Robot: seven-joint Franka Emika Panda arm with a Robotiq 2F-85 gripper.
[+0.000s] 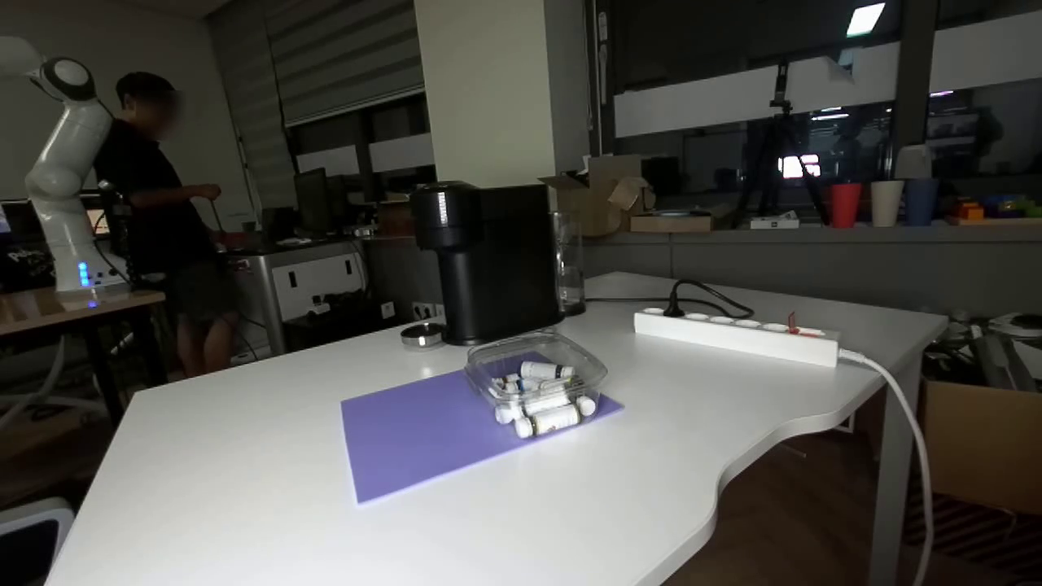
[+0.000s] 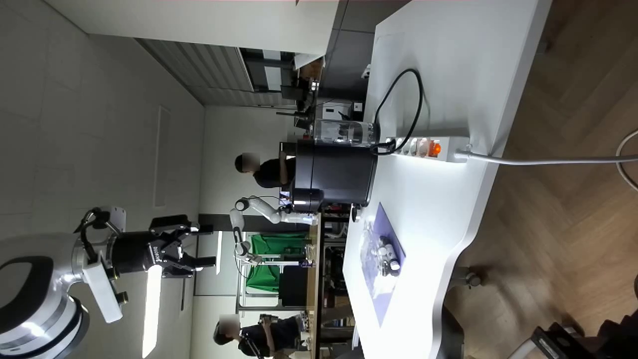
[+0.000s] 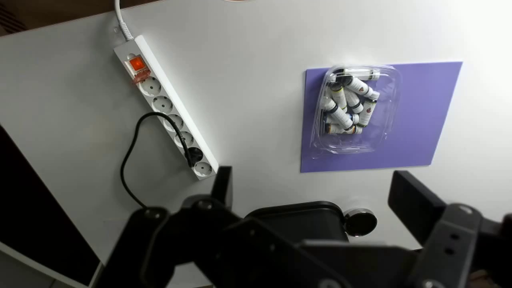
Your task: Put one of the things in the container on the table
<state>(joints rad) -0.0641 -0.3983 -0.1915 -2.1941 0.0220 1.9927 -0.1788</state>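
End effector (image 2: 208, 245) is seen empty, jaws parted; well below, toward the wrist view's top, the container (image 3: 384, 116) of crisscrossed bottles (image 3: 353, 100) is set on the purple mat (image 3: 424, 116) on the table (image 3: 256, 92).

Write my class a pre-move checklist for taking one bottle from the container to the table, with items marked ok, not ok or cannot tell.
1. The gripper open and holding nothing: ok.
2. The bottles inside the container: ok.
3. The gripper down at the bottles: not ok; in an exterior view it hangs high above the table.
4. The bottles lying apart: not ok; they are heaped together.
5. The container secured against sliding on the purple mat: cannot tell.
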